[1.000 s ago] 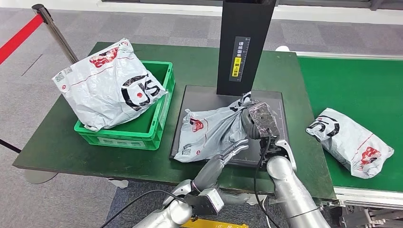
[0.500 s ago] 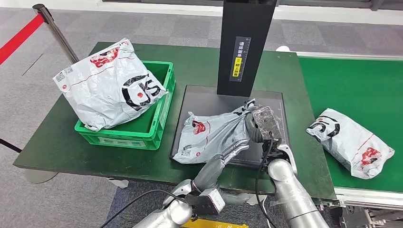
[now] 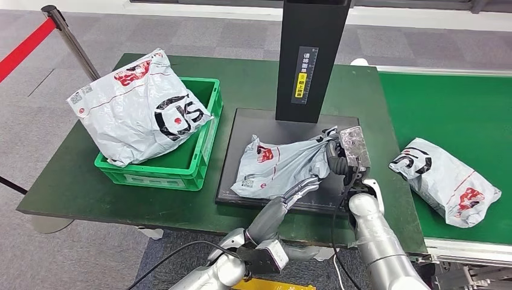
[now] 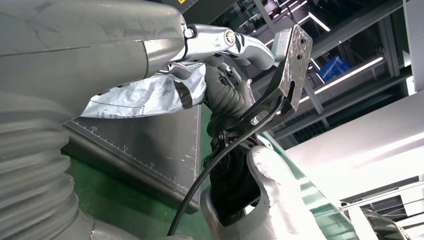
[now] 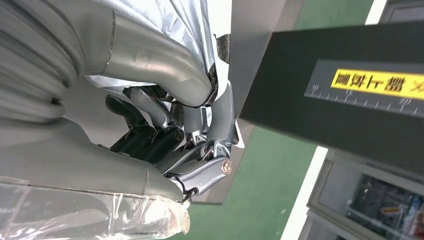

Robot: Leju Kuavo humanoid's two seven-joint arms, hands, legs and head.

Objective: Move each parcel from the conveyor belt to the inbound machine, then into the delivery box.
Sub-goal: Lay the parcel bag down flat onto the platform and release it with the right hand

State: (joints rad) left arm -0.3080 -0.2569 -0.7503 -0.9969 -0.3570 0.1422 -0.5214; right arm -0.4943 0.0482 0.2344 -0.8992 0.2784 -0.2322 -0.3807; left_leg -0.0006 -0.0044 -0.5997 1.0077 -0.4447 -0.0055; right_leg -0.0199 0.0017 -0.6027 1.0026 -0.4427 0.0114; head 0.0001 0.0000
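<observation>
A grey parcel (image 3: 284, 167) is gripped at its bunched end by the right hand (image 3: 337, 158) and lies on the dark scanner plate (image 3: 241, 124) of the inbound machine, while the left hand (image 3: 300, 189) is held over its near edge, fingers extended; whether they touch the bag cannot quite be told. The parcel is best laid flat and wholly on the plate, clear of the black post (image 3: 309, 57), before the grip is released. A second parcel (image 3: 444, 179) waits on the belt (image 3: 459, 103), and another (image 3: 140, 107) is already in the green box (image 3: 205, 148).

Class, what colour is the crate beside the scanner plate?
Bright green crate, clearest in the head view.
</observation>
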